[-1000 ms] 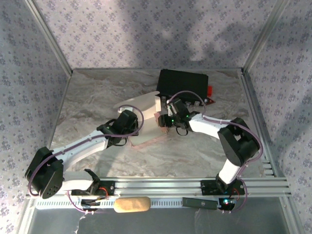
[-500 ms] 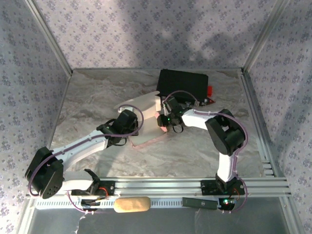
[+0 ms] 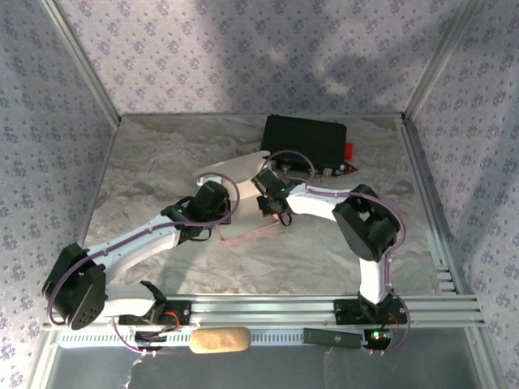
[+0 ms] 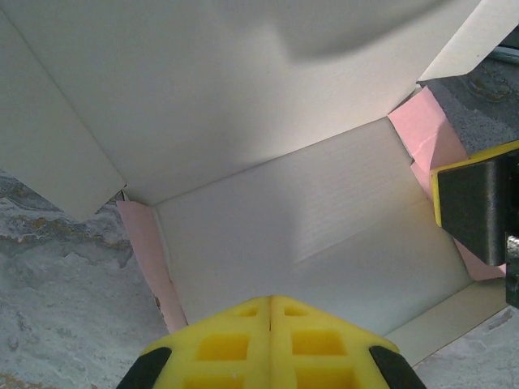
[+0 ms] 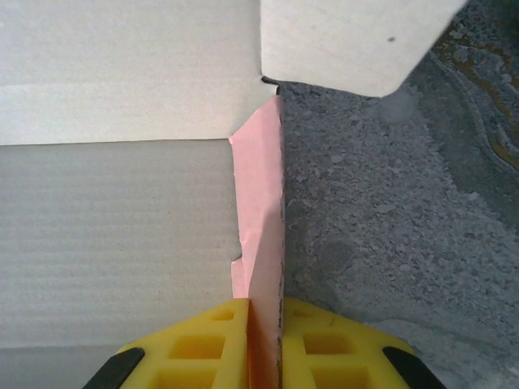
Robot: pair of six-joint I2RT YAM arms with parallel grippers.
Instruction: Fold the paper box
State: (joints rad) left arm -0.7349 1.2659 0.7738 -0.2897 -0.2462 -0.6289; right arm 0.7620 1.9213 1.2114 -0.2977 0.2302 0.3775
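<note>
Elbows [image 3: 369, 227] bent inward, right fingers [image 5: 231, 336] pinch paper box [image 5: 122, 211] flap; left fingers [image 4: 263, 324] closed, empty.

**Soft light, gentle shadows**

From above we see even, dim light, with soft shadows on the back wall [image 3: 243, 57]. At the left wrist the paper box [image 4: 308, 219] is bright, with one grey shadow on top. At the right wrist the far table [image 5: 478, 89] blurs.

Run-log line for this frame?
left pincer: shut, over paper box floor | right pincer: shut on pink side flap | fold: unfinished
</note>
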